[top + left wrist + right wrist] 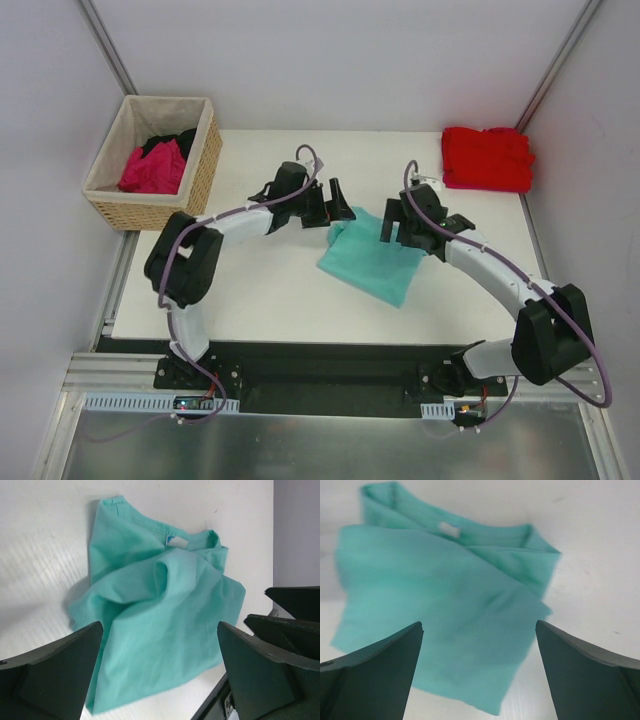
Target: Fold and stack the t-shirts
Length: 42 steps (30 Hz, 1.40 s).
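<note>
A teal t-shirt lies loosely folded in the middle of the white table, its white neck label showing at the collar. My left gripper hovers over the shirt's far left edge, jaws wide open and holding nothing; the cloth lies below them. My right gripper stands open over the far right edge, with the shirt beneath it. A folded red t-shirt rests at the table's far right corner. Magenta and black shirts lie in the basket.
A woven tan basket with beige lining stands off the table's far left corner. White walls and metal frame posts enclose the space. Both arm bases sit on the black rail at the near edge.
</note>
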Each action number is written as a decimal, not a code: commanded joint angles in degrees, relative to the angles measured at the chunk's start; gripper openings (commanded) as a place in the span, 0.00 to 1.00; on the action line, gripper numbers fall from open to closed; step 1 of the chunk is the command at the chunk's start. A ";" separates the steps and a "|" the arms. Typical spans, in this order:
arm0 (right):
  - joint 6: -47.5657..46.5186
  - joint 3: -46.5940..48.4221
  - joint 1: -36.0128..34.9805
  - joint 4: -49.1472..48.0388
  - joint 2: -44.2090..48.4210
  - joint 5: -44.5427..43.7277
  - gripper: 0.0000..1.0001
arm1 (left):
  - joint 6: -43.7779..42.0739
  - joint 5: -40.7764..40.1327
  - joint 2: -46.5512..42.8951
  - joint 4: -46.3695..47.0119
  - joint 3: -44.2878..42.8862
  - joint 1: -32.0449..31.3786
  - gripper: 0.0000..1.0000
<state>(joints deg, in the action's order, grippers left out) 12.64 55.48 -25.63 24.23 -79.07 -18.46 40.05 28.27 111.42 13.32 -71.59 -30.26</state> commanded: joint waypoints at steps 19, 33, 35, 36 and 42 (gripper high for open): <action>-2.10 -2.40 -3.91 -2.44 4.35 6.86 1.00 | 10.04 6.61 -15.36 13.64 19.92 -0.93 0.99; -3.33 -5.56 0.14 0.12 9.89 6.15 1.00 | 13.83 8.38 -8.33 22.80 22.28 -4.63 0.99; -3.50 -6.09 0.40 0.55 10.60 5.98 1.00 | 13.56 7.59 -7.53 22.71 22.98 -4.54 0.99; -3.50 -6.09 0.49 0.73 10.86 5.89 1.00 | 13.30 7.24 -6.92 22.80 23.25 -4.54 0.99; -4.21 -6.35 0.75 2.75 13.94 5.45 1.00 | 14.34 4.08 -6.73 26.57 29.04 -3.84 0.99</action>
<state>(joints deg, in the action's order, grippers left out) 9.67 49.39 -25.32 24.67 -68.42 -11.51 53.60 34.79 105.01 34.94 -46.54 -34.52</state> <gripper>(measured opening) 0.995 0.990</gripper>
